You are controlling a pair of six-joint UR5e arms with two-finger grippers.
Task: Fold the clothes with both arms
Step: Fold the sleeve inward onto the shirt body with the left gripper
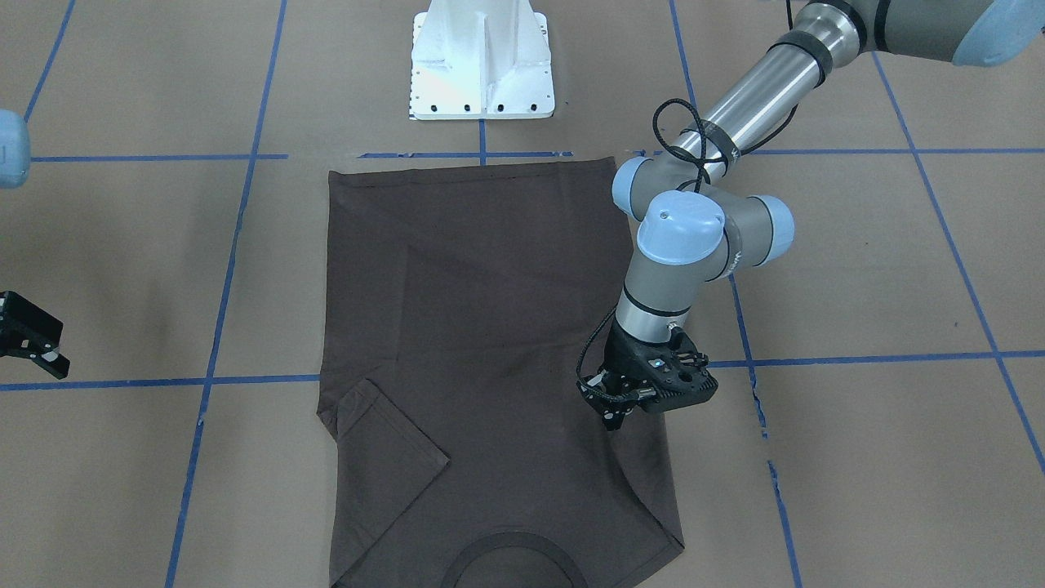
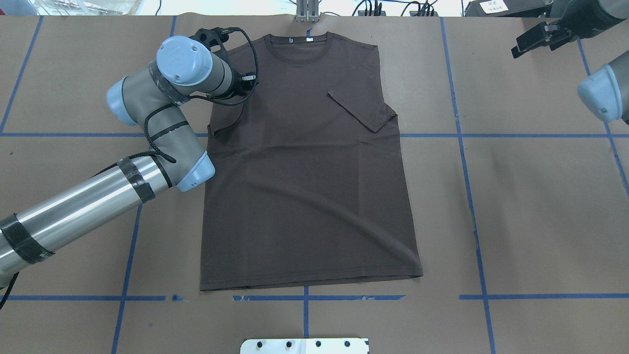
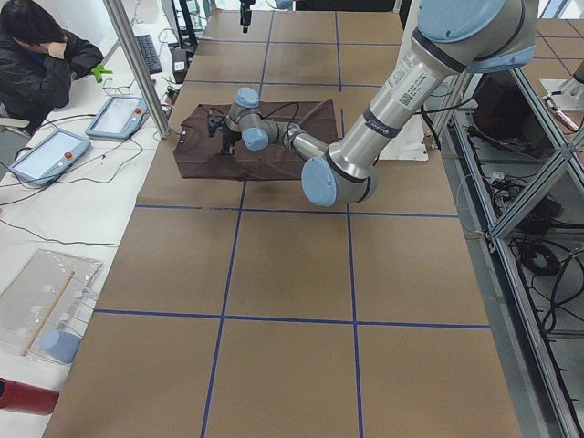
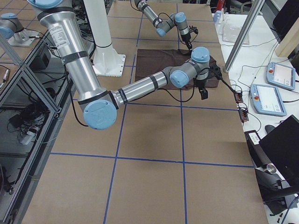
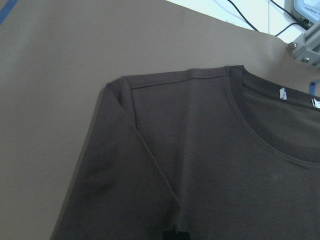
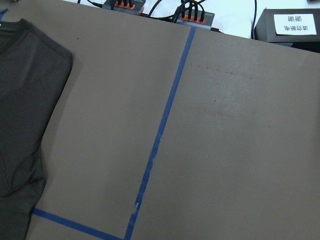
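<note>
The dark grey-brown T-shirt (image 2: 304, 187) lies flat on the brown table, collar (image 2: 297, 49) at the far edge and hem toward the robot. Its sleeve (image 2: 361, 110) on the robot's right is folded onto the body. My left gripper (image 1: 614, 416) is low over the other shoulder, where that sleeve is turned inward. In the left wrist view its fingertips (image 5: 175, 234) meet on a fabric ridge of the shirt (image 5: 200, 150). My right gripper (image 1: 41, 343) hangs open off to the side, clear of the shirt (image 6: 25, 100).
The white pedestal (image 1: 482, 65) stands just beyond the hem. Blue tape lines (image 2: 462, 135) grid the table. Cables and connectors (image 2: 393, 7) run along the far edge. A seated person (image 3: 36, 64) with tablets (image 3: 114, 114) is past that edge.
</note>
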